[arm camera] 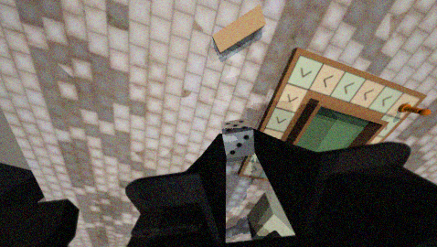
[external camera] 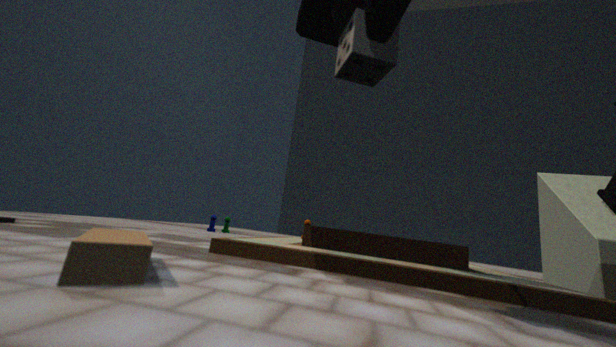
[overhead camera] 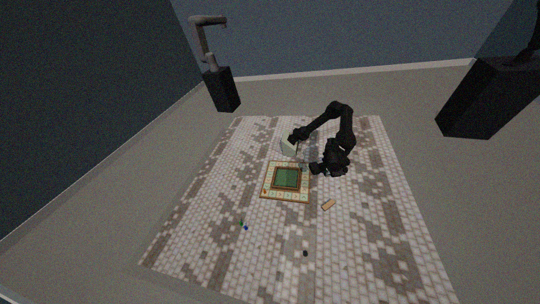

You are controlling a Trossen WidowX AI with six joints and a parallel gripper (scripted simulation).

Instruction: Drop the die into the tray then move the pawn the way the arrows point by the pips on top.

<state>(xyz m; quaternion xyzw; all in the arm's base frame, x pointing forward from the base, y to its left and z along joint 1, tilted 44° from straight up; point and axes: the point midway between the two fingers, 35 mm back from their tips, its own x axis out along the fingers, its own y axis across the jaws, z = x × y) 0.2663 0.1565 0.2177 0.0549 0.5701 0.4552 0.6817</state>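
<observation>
My gripper (external camera: 368, 32) (arm camera: 236, 135) is shut on the white die and holds it in the air. The die (external camera: 366, 66) (arm camera: 239, 143) shows dark pips on its faces in the wrist view, and its lower part sticks out below the fingers in the exterior view. The board (overhead camera: 283, 194) (external camera: 366, 271) (arm camera: 348, 87) has a ring of arrowed squares around the green-floored dice tray (overhead camera: 286, 177) (external camera: 387, 250) (arm camera: 335, 133). The orange pawn (overhead camera: 264, 191) (external camera: 307, 223) (arm camera: 413, 109) stands on a corner square of the board. In the top view the fingertips and die are not clearly visible.
A tan block (overhead camera: 328, 204) (external camera: 105, 258) (arm camera: 239, 29) lies beside the board. A pale slanted block (overhead camera: 289, 150) (external camera: 568, 232) stands at the arm's base. Green (overhead camera: 241, 223) (external camera: 226, 225) and blue (overhead camera: 246, 227) (external camera: 212, 224) pawns and a small dark object (overhead camera: 305, 253) are farther off.
</observation>
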